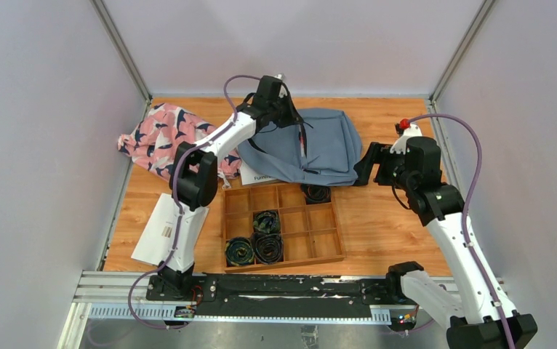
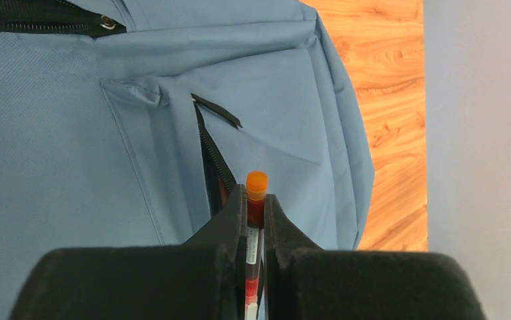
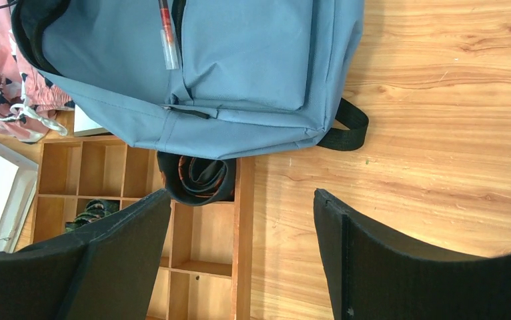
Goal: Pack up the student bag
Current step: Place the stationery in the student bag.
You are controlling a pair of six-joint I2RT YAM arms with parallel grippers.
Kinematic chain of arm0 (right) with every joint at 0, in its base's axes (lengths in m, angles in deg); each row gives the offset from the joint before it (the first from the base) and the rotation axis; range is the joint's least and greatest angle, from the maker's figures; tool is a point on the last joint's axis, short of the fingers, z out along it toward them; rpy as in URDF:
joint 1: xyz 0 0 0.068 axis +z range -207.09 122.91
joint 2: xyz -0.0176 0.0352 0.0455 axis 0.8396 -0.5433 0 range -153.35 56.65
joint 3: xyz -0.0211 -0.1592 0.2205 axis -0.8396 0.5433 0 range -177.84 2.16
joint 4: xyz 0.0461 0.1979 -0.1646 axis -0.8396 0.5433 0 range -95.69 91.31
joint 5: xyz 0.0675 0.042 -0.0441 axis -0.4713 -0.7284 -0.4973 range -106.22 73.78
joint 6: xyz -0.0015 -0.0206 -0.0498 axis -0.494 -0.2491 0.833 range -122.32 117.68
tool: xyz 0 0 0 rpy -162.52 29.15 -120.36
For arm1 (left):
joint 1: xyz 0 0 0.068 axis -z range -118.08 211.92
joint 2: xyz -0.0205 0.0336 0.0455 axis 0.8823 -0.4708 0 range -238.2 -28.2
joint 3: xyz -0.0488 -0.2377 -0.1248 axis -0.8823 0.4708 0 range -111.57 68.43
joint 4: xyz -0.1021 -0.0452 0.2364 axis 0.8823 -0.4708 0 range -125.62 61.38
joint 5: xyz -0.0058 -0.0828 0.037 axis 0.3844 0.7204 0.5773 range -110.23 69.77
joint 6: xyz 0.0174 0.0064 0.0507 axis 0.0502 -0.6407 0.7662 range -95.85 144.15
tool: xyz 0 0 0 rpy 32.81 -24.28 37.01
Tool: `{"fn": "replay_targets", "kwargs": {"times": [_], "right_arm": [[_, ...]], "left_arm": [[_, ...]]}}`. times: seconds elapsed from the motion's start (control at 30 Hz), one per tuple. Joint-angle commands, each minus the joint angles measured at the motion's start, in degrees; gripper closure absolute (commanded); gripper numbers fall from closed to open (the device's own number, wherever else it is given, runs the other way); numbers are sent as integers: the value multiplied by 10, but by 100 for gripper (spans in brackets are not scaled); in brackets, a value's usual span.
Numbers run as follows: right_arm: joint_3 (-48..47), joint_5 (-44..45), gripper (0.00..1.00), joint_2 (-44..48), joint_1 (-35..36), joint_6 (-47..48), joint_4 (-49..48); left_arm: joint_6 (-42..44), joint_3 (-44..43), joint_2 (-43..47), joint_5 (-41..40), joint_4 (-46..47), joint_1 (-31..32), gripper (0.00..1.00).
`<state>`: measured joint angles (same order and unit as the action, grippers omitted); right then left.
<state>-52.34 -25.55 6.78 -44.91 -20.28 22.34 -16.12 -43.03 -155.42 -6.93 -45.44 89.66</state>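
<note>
While my left arm stretches from its base to the far side of the table [image 1: 385,233], elbow bent beside the one pink cloth [image 1: 161,134], my left claw [image 1: 294,116] hangs over the left part of the student bag [image 1: 330,149]. The one bag lies flat at the far middle, its near edge over the back of the single wooden tray [image 1: 290,263]. My right arm rises at the right and folds inward, putting my right claw [image 1: 366,166] just beside the bag's right near corner. I count four dark rolled bands [image 1: 267,220] in the tray and two white papers [image 1: 161,229], one left of the tray and one poking out from under the bag.

From my left wrist, my left claw [image 2: 256,200] is clamped on one slim red pen [image 2: 257,183], whose orange cap juts past my fingertips [image 2: 233,207]. It points at the open zipper slit [image 2: 213,157] of the bag's [image 2: 73,167] front pocket.

From my right wrist, my right claw [image 3: 243,200] gapes wide and holds nothing. It hovers over the tray [image 3: 245,267] rim and bare wood. The bag [image 3: 253,67] fills the top, one black strap loop [image 3: 346,127] at its corner. I see two rolled bands [image 3: 196,180], the nearer tucked partly under the bag's edge.
</note>
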Motion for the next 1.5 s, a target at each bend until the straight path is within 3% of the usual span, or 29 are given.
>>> {"fn": "replay_targets", "kwargs": {"times": [0.0, 0.7, 1.0, 1.2, 1.33, 1.47], "right_arm": [[8, 10, 19, 6, -10, 5, 4], [13, 1, 20, 16, -11, -1, 6], [25, -13, 21, 6, -11, -12, -4], [28, -15, 21, 8, -11, -17, -8], [30, -20, 22, 8, -11, -24, -12], [31, -22, 22, 14, -11, -28, -14]], "left_arm": [[-18, -13, -2, -22, 35, 2, 100], [-22, 12, 23, -120, 96, 2, 100], [37, 66, 25, -80, 26, 29, 100], [26, 75, 31, -58, -6, 33, 100], [19, 29, 5, -24, -44, 34, 100], [28, -41, -40, -54, -136, 34, 100]]}}
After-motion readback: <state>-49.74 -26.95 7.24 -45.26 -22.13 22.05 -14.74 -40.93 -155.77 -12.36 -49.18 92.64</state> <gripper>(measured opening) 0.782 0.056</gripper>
